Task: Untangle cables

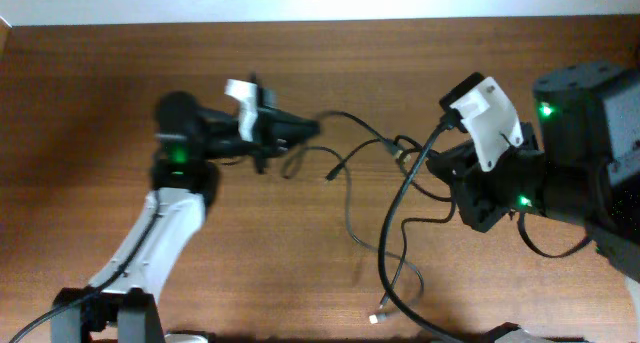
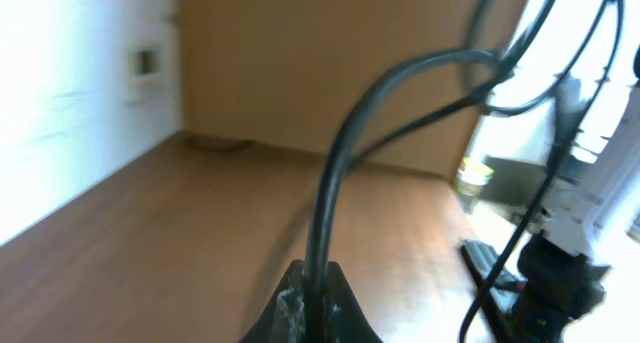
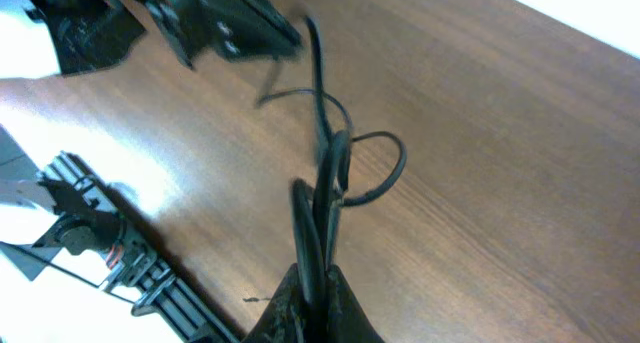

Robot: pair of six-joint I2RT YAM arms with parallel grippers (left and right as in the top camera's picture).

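Observation:
The cables [image 1: 352, 173] are thin black cords stretched in loose loops between my two grippers above the wooden table, with a tangle near the right gripper and a strand trailing down to a small plug [image 1: 378, 317] at the front. My left gripper [image 1: 308, 130] is shut on one cable; in the left wrist view the cord [image 2: 335, 173] rises from between its fingertips [image 2: 315, 278]. My right gripper [image 1: 432, 163] is shut on the cables; in the right wrist view two strands [image 3: 325, 173] run up from its fingertips [image 3: 312, 283] to a small loop.
The wooden table [image 1: 120, 73] fills the overhead view. A thicker black arm wire [image 1: 395, 223] curves from the right arm down to the front edge. The left arm's base [image 1: 110, 313] stands at the front left, the right arm's body [image 1: 590, 153] at the right.

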